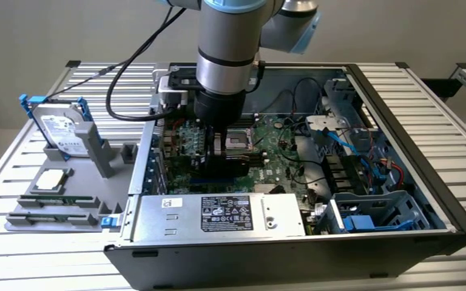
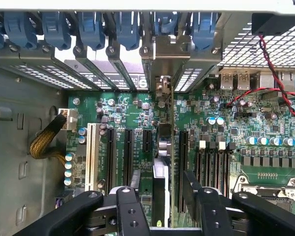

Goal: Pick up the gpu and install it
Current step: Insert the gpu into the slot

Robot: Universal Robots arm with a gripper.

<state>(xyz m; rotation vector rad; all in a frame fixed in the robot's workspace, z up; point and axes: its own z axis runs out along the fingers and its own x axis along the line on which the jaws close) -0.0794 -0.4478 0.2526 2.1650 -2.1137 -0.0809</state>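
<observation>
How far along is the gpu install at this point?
Done: the thin black-and-green gpu card stands upright on the green motherboard, its silver bracket at the case's rear. In hand: nothing; the black hand straddles it, open. Left: full seating cannot be confirmed.

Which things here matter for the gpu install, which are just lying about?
Job:
- gpu, standing on edge in a motherboard slot
- hand, fingers either side of it

Lying about:
- hard drive
- memory sticks
- power supply
</observation>
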